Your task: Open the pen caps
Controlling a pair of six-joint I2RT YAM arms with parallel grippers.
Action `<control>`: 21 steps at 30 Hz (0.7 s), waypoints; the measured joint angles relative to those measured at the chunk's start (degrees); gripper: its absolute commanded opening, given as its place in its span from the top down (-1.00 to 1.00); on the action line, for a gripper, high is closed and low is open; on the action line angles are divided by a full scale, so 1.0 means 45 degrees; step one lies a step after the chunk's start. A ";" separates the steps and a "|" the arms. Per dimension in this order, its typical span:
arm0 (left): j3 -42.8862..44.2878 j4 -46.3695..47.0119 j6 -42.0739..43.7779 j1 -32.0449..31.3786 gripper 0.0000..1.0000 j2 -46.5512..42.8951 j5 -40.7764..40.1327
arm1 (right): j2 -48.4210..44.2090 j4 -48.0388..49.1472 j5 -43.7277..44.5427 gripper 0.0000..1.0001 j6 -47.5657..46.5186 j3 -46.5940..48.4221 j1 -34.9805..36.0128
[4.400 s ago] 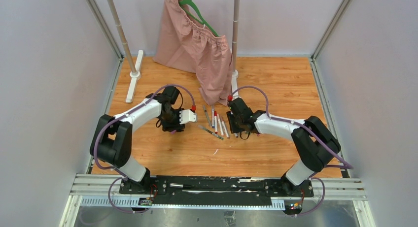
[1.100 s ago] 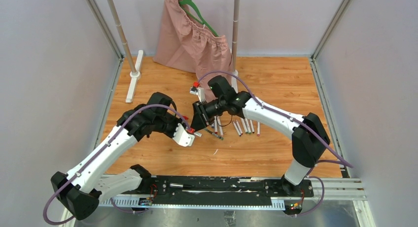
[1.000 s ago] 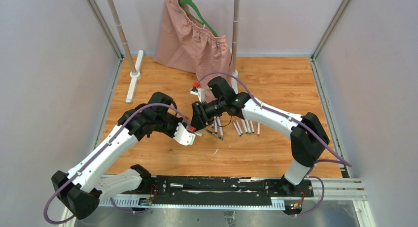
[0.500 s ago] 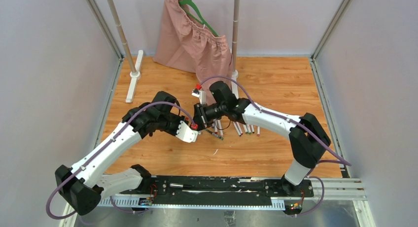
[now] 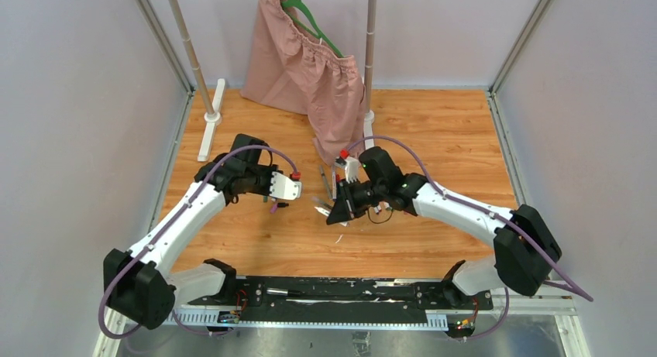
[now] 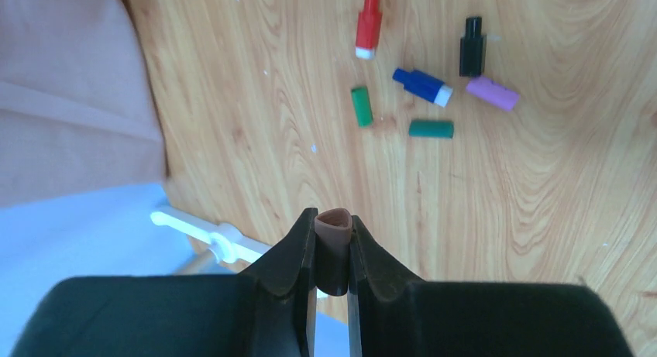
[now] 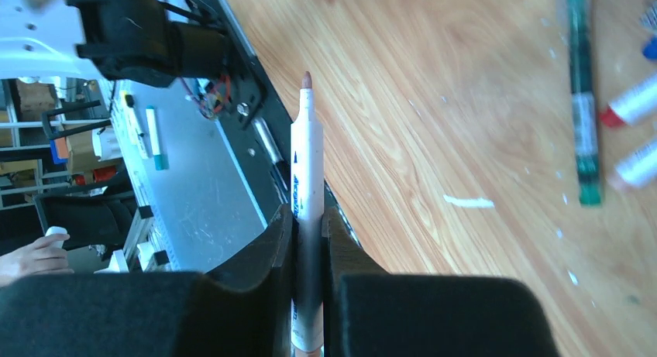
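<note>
We judge the job partly done: the left gripper (image 6: 333,220) pinches a stubby brown plastic cap (image 6: 335,252) over six smooth loose caps (image 6: 360,107) scattered on the grainy wood table (image 6: 256,140), the right gripper (image 7: 307,212) clamps the bared white barrel (image 7: 304,156), and nearby pens (image 7: 581,117) look capped.

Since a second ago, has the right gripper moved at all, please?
Yes. The right gripper has drawn back toward the arm bases and to the right, farther from the pink cloth at the far edge.
</note>
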 measured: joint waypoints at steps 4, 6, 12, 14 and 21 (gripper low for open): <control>-0.0291 0.0238 -0.0005 0.0525 1.00 0.0418 -0.0670 | -0.0481 -0.1350 0.0262 1.00 -0.0457 -0.0403 -0.0427; -0.0437 0.0418 -0.0092 0.0593 1.00 0.0539 -0.0743 | -0.0617 -0.1758 0.0733 1.00 -0.0738 -0.0403 -0.0554; -0.0491 0.0845 -0.1583 0.0641 1.00 0.1719 -0.0126 | -0.0748 -0.2365 0.4784 1.00 -0.1156 -0.0636 -0.0680; -0.0393 0.0879 -0.2234 0.0641 1.00 0.2356 0.0214 | -0.0733 -0.2157 0.6057 1.00 -0.1195 -0.0947 -0.0685; -0.0204 0.0908 -0.4007 0.0641 0.87 0.3789 0.1054 | 0.0835 -0.1059 0.9374 0.99 -0.1428 -0.1345 -0.0738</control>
